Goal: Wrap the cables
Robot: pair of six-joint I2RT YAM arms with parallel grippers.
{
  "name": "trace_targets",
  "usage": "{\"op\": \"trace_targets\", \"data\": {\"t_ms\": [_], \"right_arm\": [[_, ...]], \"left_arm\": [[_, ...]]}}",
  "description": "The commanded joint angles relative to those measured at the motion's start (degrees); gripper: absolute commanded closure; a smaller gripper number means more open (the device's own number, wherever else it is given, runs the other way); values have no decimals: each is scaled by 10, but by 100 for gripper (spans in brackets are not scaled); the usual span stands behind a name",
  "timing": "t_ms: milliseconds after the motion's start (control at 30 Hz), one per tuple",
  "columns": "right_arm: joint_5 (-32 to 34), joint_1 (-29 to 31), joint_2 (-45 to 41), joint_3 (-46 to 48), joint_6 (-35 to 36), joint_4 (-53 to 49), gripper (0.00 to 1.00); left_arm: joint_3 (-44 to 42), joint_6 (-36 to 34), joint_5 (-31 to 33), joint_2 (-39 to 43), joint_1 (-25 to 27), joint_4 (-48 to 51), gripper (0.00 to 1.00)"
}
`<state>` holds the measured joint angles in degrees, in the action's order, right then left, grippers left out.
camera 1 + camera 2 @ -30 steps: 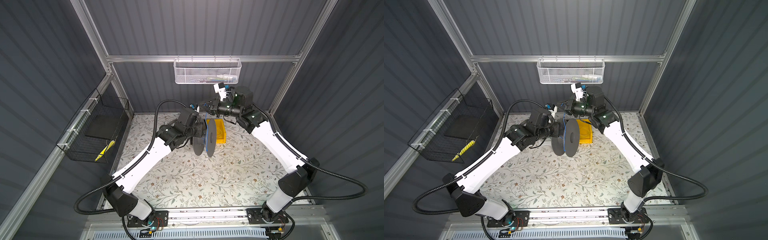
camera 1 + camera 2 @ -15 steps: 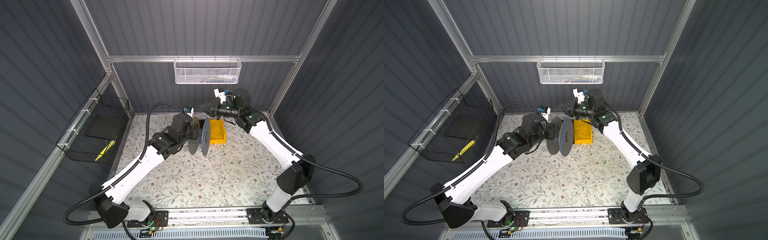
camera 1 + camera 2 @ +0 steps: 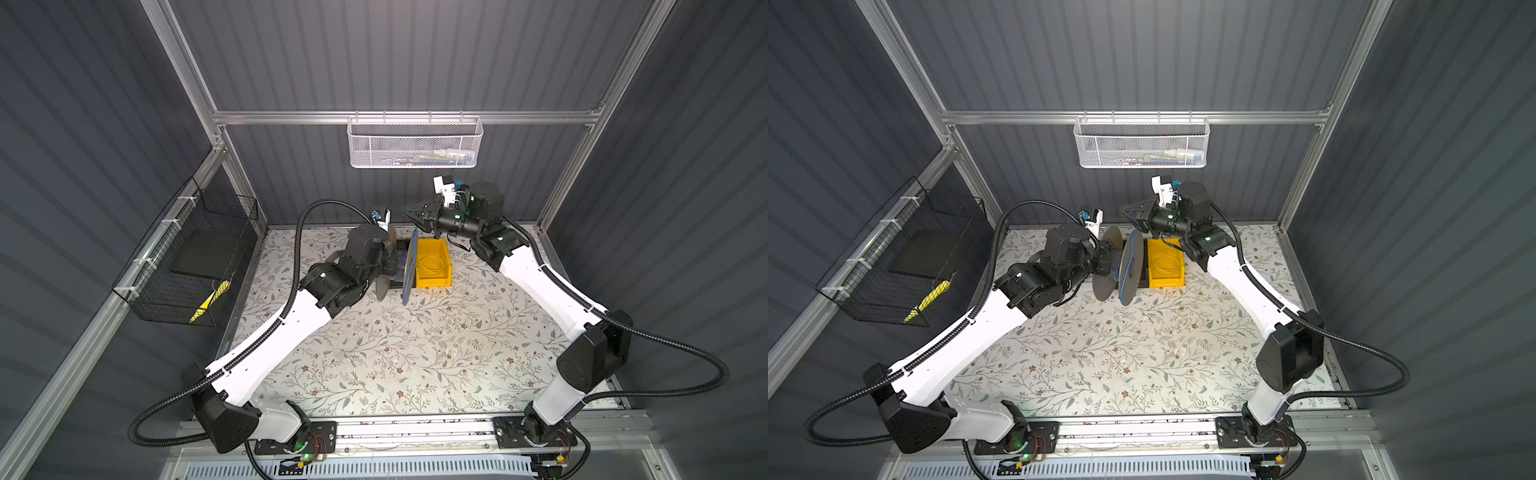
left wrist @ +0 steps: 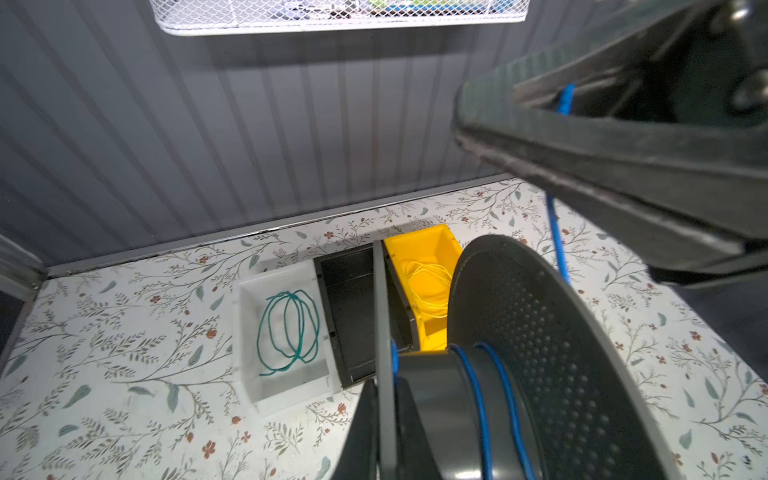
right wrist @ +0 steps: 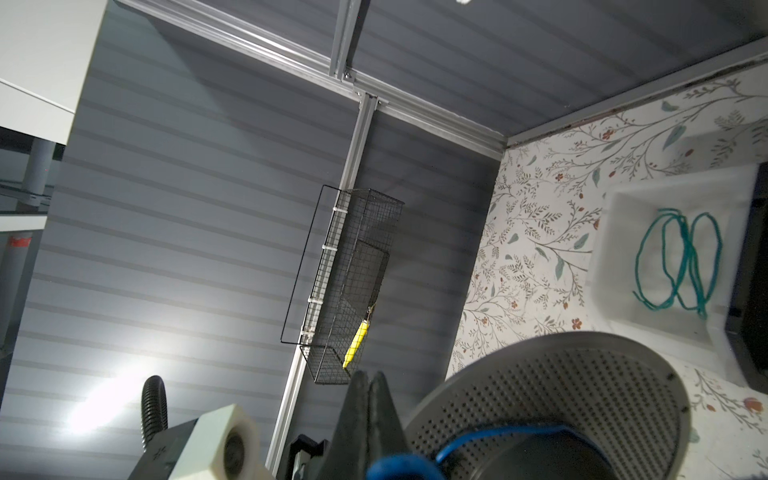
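Since 1 s ago my L arm's lifted its gripper a little, nudging the spool (image 3: 1127,266) back beside yellow bin (image 3: 434,270). L gripper (image 3: 1105,261) clamped on spool. R gripper (image 3: 411,212), just above its rim, is pinched on blue wire (image 3: 1130,253), which runs down from R jaws onto hub (image 4: 436,399).

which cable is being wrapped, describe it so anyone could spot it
At the back middle of the floral table, a grey spool is held on edge. The cable is the thin wire wound on its hub, running up into the right hand. It alone is bright blue; the green wire and yellow wire lie in bins.
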<state>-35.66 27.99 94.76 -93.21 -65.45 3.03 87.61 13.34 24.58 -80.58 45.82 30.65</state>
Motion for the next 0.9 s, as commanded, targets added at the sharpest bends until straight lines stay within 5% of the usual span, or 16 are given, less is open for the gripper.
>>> {"op": "trace_targets", "data": {"t_ms": [0, 467, 633, 767, 867], "right_arm": [[64, -17, -57, 15, 7, 102, 100], [108, 49, -126, 45, -11, 133, 100], [133, 69, -123, 21, -13, 145, 100], [149, 82, -118, 28, -12, 156, 100], [158, 90, -125, 45, -11, 169, 100]], "left_arm": [[37, -2, 29, -37, 24, 127, 100], [229, 75, -15, -200, -6, 216, 100], [239, 104, -27, -221, -10, 209, 100], [262, 129, -76, -237, -25, 200, 100], [263, 158, -170, -244, -58, 177, 100]]}}
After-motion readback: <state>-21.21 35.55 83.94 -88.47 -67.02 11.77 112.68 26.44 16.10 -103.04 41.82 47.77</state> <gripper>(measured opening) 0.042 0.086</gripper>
